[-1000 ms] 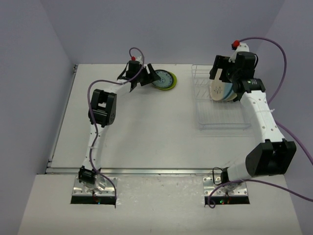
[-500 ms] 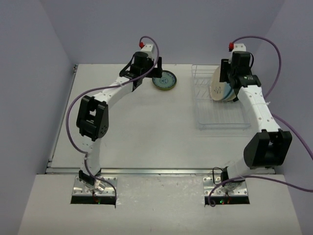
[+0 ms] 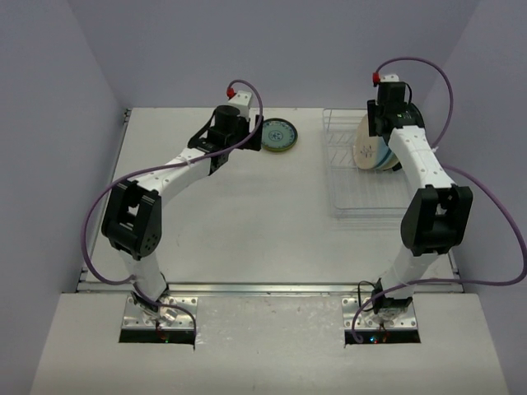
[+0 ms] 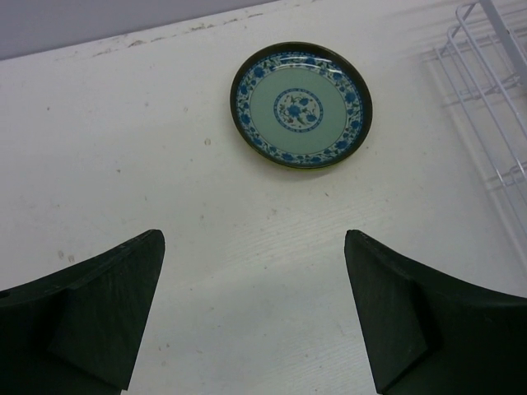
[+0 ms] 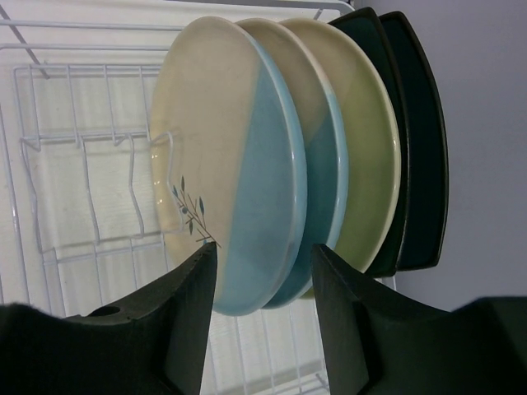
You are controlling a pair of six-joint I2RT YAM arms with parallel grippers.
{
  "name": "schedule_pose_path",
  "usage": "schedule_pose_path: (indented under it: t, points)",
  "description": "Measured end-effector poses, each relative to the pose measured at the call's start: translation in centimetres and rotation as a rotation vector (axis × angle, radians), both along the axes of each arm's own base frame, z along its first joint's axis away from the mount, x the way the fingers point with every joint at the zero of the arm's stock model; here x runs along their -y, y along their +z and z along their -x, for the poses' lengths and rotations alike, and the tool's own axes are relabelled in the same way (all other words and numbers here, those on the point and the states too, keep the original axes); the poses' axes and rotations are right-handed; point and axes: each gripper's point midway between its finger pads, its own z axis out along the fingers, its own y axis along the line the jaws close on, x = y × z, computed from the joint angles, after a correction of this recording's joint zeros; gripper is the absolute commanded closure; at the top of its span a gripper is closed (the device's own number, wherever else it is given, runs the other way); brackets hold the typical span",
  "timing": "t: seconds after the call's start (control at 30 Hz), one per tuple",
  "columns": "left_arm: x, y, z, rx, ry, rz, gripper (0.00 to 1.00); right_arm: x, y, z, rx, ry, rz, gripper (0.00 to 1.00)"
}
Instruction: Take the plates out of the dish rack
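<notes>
Several plates stand on edge in the white dish rack. Frontmost is a cream and light-blue plate with a sprig motif. Behind it stand a similar plate, a lime-green plate and two dark-teal ones. My right gripper has closed in on the front plate's upper rim. A small teal-patterned plate lies flat on the table. My left gripper is open just short of it, holding nothing.
The rack's flat grid base extends toward the arms in front of the standing plates. A corner of the rack shows at the right of the left wrist view. Grey walls enclose the table on three sides.
The left gripper opened and drew back from the small plate lying on the table. The right gripper moved in over the rack and its jaws narrowed short of the front plate.
</notes>
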Motion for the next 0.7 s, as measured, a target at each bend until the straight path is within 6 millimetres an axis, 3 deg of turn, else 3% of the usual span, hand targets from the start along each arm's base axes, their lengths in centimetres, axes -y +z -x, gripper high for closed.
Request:
schedule_pose_path:
  t: [0.2,0.4,0.57,0.63,0.7]
  points:
    - [-0.2,-0.5,0.2,-0.001,0.006,-0.006,0.11,0.3,-1.6,-0.8,-0.033,-0.003,-0.001,0.47]
    - [-0.4,0.2,0.4,0.014,0.01,0.0,0.11,2.1,-3.4,-1.4,-0.064,-0.035,-0.017,0.46]
    - [-0.5,0.5,0.4,0.023,0.014,0.001,0.11,2.1,-4.9,-1.8,-0.089,-0.032,-0.03,0.47]
    - [-0.5,0.4,0.4,0.022,0.014,0.001,0.12,2.0,-4.9,-1.9,-0.083,-0.038,-0.042,0.51]
    - [-0.5,0.4,0.4,0.022,0.014,0.002,0.12,2.0,-4.8,-2.0,-0.078,-0.043,-0.053,0.66]
